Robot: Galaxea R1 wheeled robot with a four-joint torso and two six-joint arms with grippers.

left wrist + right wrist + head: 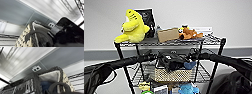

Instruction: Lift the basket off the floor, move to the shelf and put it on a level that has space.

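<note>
Tan woven wicker makes up the basket (172, 74), which sits between the two arms at the height of the rack's second wire tier (204, 75), its near side toward the camera; black bag-like stuff (170, 60) is heaped in it with a blue item (190, 65) at its right end. Both arms reach in from left and right to the basket's upper corners; the left gripper (149, 56) is at the left end and the right gripper (194, 55) at the right end, though whether either is clamped on the rim cannot be told. On the top tier of the black wire shelf (220, 47) a yellow plush toy (132, 27) sits at the left; a brown cardboard box (168, 35) stands mid-shelf; an orange plush (190, 33) lies to the right. In the left wrist view the basket's wall (23, 38) shows close up; the right wrist view shows its dark rim and pale lining (50, 77).
</note>
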